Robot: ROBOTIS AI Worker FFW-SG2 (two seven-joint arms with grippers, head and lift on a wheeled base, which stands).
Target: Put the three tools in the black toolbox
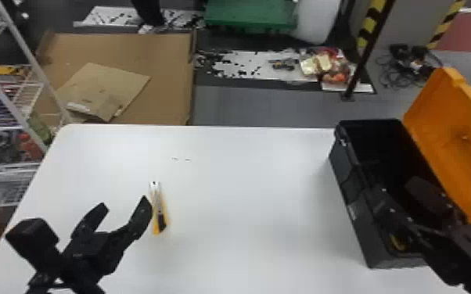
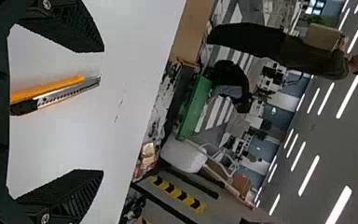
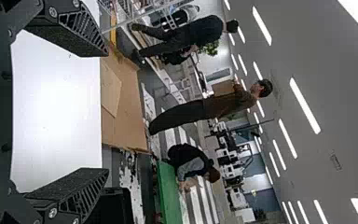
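Misalignment is the main worry. Snap-off utility knife [image 1: 158,213] lies flat at nine o'clock on the white table [image 1: 246,187], its metal nose towards twelve. Left gripper [image 1: 125,200] hovers at about eight o'clock, released, fingers spread; in the left wrist view the knife lies between them, touching neither as far as I can tell. In the head view one fingertip seems very near the handle, so descending off-centre could nudge the slim body away, or pinch it by an edge so that it twists.

Black toolbox [image 1: 340,166] stands at three o'clock, orange lid [image 1: 442,101] raised. Right gripper [image 3: 105,112], also spread and empty, is over the box at four o'clock; left there, it could block the drop or knock the lid. Yellow piece [image 1: 398,242] inside the near end may be a tool already stowed; a knife released carelessly could land across it.
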